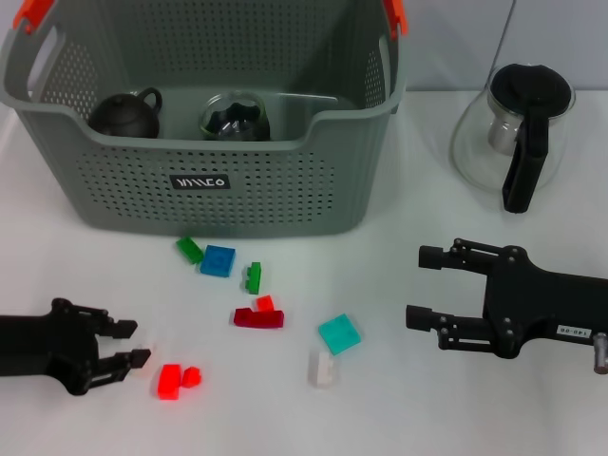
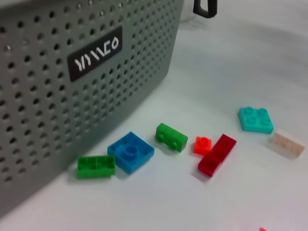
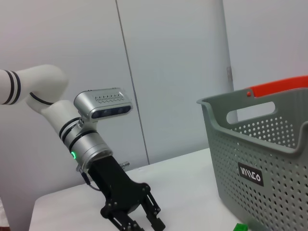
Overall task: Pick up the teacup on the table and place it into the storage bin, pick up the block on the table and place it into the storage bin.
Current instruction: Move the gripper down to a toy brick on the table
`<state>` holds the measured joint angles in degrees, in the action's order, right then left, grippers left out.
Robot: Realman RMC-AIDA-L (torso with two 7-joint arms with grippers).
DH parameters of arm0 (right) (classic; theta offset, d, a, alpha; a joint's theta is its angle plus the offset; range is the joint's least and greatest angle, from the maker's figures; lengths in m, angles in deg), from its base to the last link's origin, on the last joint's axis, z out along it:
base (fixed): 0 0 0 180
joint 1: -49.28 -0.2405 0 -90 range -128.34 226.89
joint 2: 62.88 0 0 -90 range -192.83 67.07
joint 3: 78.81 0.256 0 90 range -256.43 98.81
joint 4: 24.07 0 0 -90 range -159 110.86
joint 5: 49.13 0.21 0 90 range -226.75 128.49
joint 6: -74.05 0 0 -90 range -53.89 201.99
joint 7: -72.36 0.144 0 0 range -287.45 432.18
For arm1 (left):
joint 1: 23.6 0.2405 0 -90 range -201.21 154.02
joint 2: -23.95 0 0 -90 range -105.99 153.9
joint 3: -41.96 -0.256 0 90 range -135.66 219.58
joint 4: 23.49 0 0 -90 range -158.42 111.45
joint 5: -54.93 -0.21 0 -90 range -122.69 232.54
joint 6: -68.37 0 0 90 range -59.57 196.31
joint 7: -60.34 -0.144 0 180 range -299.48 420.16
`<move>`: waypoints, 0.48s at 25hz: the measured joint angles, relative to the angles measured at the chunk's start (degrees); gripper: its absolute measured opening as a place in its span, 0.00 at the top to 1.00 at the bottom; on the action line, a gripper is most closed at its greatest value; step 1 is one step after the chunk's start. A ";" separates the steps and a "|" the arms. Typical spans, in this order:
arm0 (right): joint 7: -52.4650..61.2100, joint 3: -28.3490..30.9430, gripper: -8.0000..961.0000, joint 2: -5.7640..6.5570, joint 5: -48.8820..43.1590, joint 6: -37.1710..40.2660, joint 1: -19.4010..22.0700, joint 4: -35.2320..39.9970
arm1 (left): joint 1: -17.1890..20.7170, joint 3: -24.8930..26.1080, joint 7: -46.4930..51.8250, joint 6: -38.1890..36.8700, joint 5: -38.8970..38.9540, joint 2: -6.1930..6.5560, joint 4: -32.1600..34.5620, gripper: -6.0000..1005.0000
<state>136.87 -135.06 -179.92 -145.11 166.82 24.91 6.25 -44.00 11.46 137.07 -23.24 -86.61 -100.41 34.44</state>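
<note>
Left gripper (image 1: 141, 344): low over the table (image 1: 399, 418), fingers apart, nothing between them; a pale block lies just at the tips, partly hidden. Red block (image 1: 169, 381) sits just beside, w/ a smaller red piece touching it. Right gripper (image 1: 427, 287): fingers apart, empty, hovering well clear of the blocks, w/ the glass pot (image 1: 513, 133) behind it.

Further out, centre: dark red block (image 1: 257, 318) w/ small orange piece beside it, teal block (image 1: 339, 333), white block (image 1: 322, 369). Nearer the bin (image 1: 218, 180): green block (image 1: 189, 249), blue block (image 1: 218, 260), second green block (image 1: 254, 276). Inside the bin: dark teapot (image 1: 125, 115) and a glass vessel (image 1: 234, 118). No teacup visible on the table, so that half looks done; blocks remain.

Risks, judged:
- Blocks are small and flat; closing off-centre could flick one away instead of gripping.
- Red pair touch each other, so a grab may drag the neighbour or pinch both.
- Approach too low: fingertips scrape the table.
- Drop into the bin from height may knock the glass vessel.
- Carry path: bin wall is tall; low transit could clip the rim.
</note>
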 joint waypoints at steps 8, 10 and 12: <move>0.63 0.00 0.14 -0.03 0.00 -0.49 -0.39 0.00 | 0.86 0.16 -0.20 0.48 -0.13 -0.13 -1.19 0.65; 0.63 0.00 0.14 -0.04 0.00 -0.52 -0.40 0.00 | 0.92 0.17 -0.21 0.61 -0.18 -0.14 -1.51 0.65; 0.63 0.00 0.14 -0.04 0.00 -0.54 -0.41 0.00 | 0.92 0.18 -0.22 1.15 -0.24 -0.11 -1.72 0.65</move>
<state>137.50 -135.06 -179.95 -145.11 166.29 24.50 6.25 -43.08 11.64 136.85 -22.09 -86.85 -100.52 32.73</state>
